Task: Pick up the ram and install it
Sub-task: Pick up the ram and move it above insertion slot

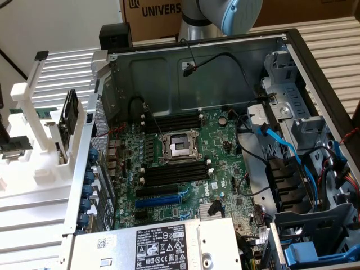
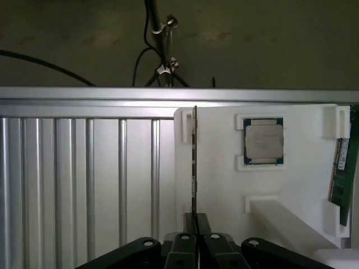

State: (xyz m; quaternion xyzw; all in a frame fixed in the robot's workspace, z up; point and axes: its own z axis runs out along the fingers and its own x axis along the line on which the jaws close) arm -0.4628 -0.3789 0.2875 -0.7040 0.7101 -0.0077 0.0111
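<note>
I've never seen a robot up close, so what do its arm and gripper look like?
The arm is a round silver-grey tube with a pale blue cap at its joint. The gripper is black, with two flat fingers on hinged links fastened by shiny round pins.

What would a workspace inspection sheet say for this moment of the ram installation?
Surface: ribbed aluminium table, bearing a white moulded holder.
Job's things: long thin ram stick, edge-on, held by its near end; long black memory slots in the open grey metal computer case stand empty.
Clutter: square silver processor chip and second green stick in the holder.
Grippers: black pincer shut on the ram stick.
Cables: blue flat cable inside the case.
Surroundings: brown cardboard box beyond the case.
</note>
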